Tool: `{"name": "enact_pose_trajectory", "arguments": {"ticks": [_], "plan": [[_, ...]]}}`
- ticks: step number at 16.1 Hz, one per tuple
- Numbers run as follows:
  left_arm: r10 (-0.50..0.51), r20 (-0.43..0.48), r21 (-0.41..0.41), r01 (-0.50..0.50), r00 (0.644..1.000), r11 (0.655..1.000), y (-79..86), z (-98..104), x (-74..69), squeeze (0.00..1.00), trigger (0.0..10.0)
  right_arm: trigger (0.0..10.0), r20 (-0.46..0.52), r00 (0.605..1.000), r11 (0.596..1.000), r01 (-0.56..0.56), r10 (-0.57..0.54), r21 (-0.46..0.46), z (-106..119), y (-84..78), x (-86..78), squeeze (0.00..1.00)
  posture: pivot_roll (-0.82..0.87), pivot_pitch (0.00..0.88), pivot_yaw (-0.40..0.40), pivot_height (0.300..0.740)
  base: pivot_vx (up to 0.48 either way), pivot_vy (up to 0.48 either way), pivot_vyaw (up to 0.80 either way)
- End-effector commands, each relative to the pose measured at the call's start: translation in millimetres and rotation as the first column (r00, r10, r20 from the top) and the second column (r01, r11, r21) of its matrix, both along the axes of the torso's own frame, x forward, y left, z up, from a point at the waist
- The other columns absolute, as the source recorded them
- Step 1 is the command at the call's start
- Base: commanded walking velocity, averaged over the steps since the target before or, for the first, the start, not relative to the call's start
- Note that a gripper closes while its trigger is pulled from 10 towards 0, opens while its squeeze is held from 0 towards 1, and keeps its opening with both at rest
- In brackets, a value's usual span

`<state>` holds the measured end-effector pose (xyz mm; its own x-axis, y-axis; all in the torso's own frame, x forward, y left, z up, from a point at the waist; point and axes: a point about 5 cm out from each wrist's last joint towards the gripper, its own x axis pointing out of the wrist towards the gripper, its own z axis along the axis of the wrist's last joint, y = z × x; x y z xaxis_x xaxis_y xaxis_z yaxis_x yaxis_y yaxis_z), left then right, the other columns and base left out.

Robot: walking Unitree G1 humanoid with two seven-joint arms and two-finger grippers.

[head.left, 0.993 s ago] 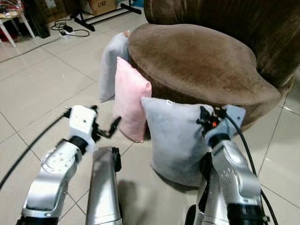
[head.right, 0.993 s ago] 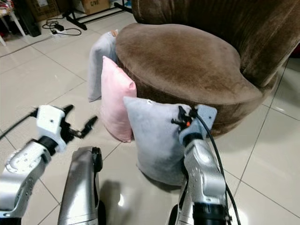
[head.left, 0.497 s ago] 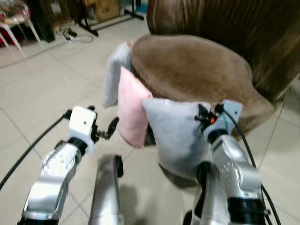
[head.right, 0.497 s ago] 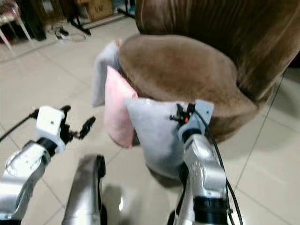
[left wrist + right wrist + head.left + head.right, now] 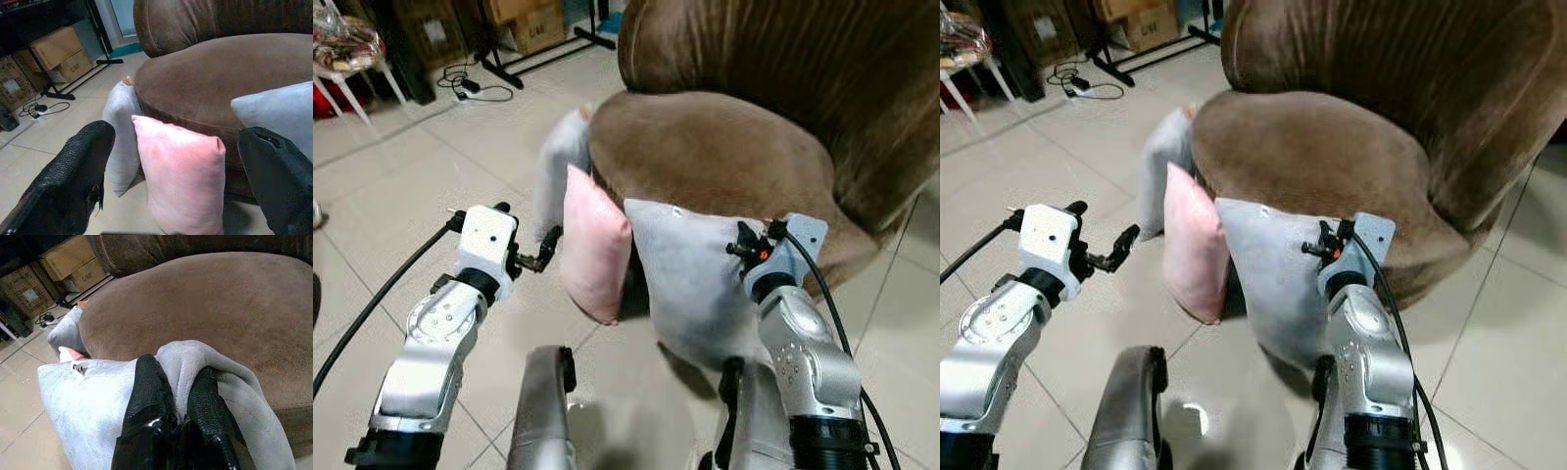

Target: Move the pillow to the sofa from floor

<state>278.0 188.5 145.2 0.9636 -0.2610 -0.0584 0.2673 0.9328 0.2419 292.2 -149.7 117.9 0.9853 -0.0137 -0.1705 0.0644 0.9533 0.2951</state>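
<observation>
Right claw (image 5: pixel 178 396) pinching a bunched fold at the top corner of the grey pillow (image 5: pixel 690 279), fabric squeezed between both fingers (image 5: pixel 149 391). Pillow hanging below the claw, seemingly off the tiles or barely so, against the front of the brown sofa (image 5: pixel 724 157); seat cushion just beyond and slightly above the fingertips. Left claw (image 5: pixel 533 259) spread wide, holding nothing, with a pink pillow (image 5: pixel 181 176) straight ahead of it and another grey pillow (image 5: pixel 121 132) further along.

Best to keep the pinch firm, since a thin fold could slip. Lift until the bottom edge clears the seat rim, then carry forward over the cushion before letting go. Keep clear of the pink pillow beside it.
</observation>
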Motion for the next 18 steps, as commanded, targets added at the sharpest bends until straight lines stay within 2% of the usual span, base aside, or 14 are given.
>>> {"name": "enact_pose_trajectory", "arguments": {"ticks": [1, 5, 10, 13, 14, 16, 18], "plan": [[0.0, 0.003, 0.013, 0.0, 1.0, 1.0, 1.5, 0, 1.7, 0.0, 10.0, 10.0, 0.084, 0.996, 1.0, 0.001, -0.001, -0.003, 19, 2.3, 3.4, 0.0, -0.05, 0.0, 0.065, 0.539, 0.0, 0.0, 0.0], [-0.009, 0.01, 0.026, 0.008, 1.0, 1.0, 1.8, 1, 4.8, 0.0, 10.0, 10.0, 0.101, 0.994, 0.999, 0.04, -0.04, 0.007, 24, -2.8, 0.3, 0.0, -0.07, 0.0, 0.093, 0.569, 0.0, 0.0, 0.0], [-0.016, 0.023, 0.037, 0.015, 1.0, 0.999, 4.0, 4, 6.5, 0.0, 10.0, 10.0, 0.115, 0.992, 0.998, 0.054, -0.056, 0.022, 30, 0.3, -0.5, 0.0, -0.07, 0.0, 0.11, 0.614, 0.0, 0.0, 0.0], [-0.022, 0.028, 0.036, 0.021, 0.999, 0.999, 1.4, 5, 8.0, 0.0, 10.0, 10.0, 0.184, 0.981, 0.998, 0.058, -0.064, 0.038, 54, 0.0, 2.5, 0.0, -0.08, 0.0, 0.114, 0.639, 0.0, 0.0, 0.0], [-0.025, 0.031, 0.035, 0.024, 0.999, 0.999, 0.3, 5, 8.2, 0.0, 10.0, 10.0, 0.242, 0.967, 0.997, 0.066, -0.076, 0.051, 76, -2.8, 5.8, 0.0, -0.09, 0.0, 0.112, 0.654, 0.0, 0.0, 0.0], [-0.025, 0.037, 0.032, 0.024, 0.999, 0.999, -0.6, 6, 8.3, 0.0, 10.0, 10.0, 0.287, 0.954, 0.995, 0.077, -0.093, 0.065, 93, -6.6, 8.6, 0.0, -0.09, 0.0, 0.108, 0.674, 0.0, 0.0, 0.0], [-0.022, 0.045, 0.03, 0.021, 0.999, 0.999, -0.6, 7, 8.3, 0.0, 10.0, 10.0, 0.367, 0.92, 0.987, 0.094, -0.136, 0.13, 124, -13.7, 12.8, 0.0, -0.08, 0.0, 0.102, 0.689, 0.0, 0.0, 0.0]]}}
